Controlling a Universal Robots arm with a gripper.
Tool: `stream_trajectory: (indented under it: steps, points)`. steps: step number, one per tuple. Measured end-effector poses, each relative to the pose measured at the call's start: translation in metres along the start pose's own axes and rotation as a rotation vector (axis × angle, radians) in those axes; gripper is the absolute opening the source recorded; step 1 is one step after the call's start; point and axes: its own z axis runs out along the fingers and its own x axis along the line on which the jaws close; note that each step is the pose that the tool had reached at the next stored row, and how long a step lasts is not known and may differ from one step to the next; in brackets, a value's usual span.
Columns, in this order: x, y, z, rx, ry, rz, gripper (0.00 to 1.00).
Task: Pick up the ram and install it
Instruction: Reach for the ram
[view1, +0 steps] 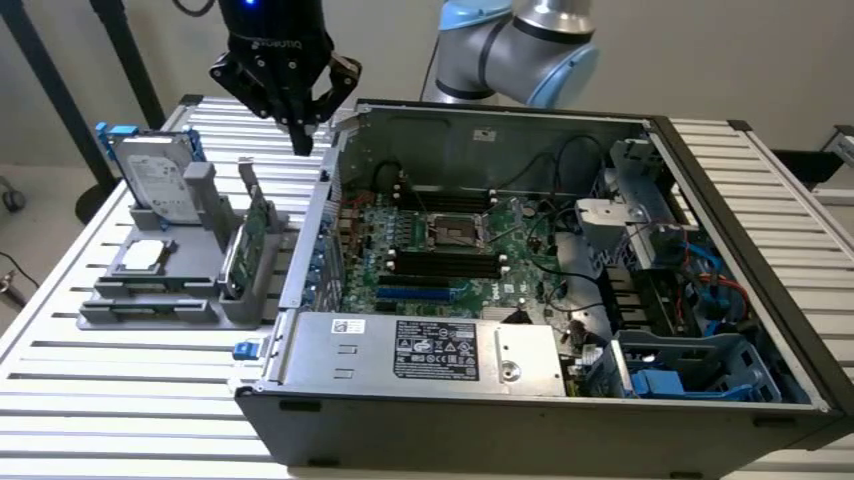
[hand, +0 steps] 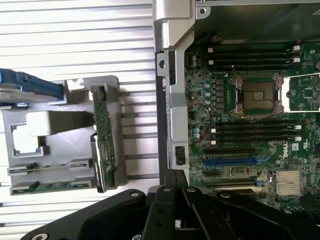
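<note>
Gripper (hand: 173, 176) jaws pressed together, empty — ram (hand: 55, 186) lies in grey holder (hand: 65, 150), well apart from them.

Arm (view1: 534, 45): silver tubes, lt-blue joint caps. Pincer (view1: 303, 135): blk, white lettering, blue LED.

- My black two-fingered gripper (view1: 304, 140) hangs at the far side of the scene, toward the exterior view's left, pointing straight down.
- Its fingers are drawn together, tip against tip.
- My silver and pale-blue arm joint (view1: 518, 45) bends at the far edge, to the exterior view's right of it.
</note>
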Motion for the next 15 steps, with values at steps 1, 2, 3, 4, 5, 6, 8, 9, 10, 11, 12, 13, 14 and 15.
stream_trajectory:
  steps: [1, 2, 3, 4, 5, 6, 8, 9, 10, 11, 12, 13, 14, 15]
  points:
    - [0.005, -0.0004, 0.001, 0.0001, -0.0001, 0.0, 0.11]
    - [0.009, -0.0008, 0.0021, 0.0001, -0.0001, 0.0, 0.11]
    - [0.014, -0.0012, 0.0032, 0.0004, -0.0001, 0.0, 0.11]
    - [0.018, -0.0016, 0.0044, 0.0007, -0.0001, 0.0, 0.11]
    - [0.023, -0.002, 0.0057, 0.001, 0.0, 0.0, 0.11]
    - [0.027, -0.0023, 0.0071, 0.0013, -0.0001, 0.0, 0.11]
    - [0.037, -0.0031, 0.0096, 0.002, -0.0002, 0.0, 0.11]
    - [0.041, -0.0035, 0.011, 0.0024, -0.0003, 0.0, 0.11]
    - [0.046, -0.0039, 0.0123, 0.0028, -0.0003, 0.0, 0.11]
    - [0.05, -0.0043, 0.0136, 0.0032, -0.0002, 0.0, 0.11]
    - [0.055, -0.0047, 0.0149, 0.0036, -0.0002, 0.0, 0.11]
    - [0.059, -0.0051, 0.0162, 0.0039, -0.0003, 0.0, 0.11]
    - [0.064, -0.0055, 0.0175, 0.0043, -0.0003, 0.0, 0.11]
    - [0.068, -0.0059, 0.0187, 0.0047, -0.0003, 0.0, 0.11]
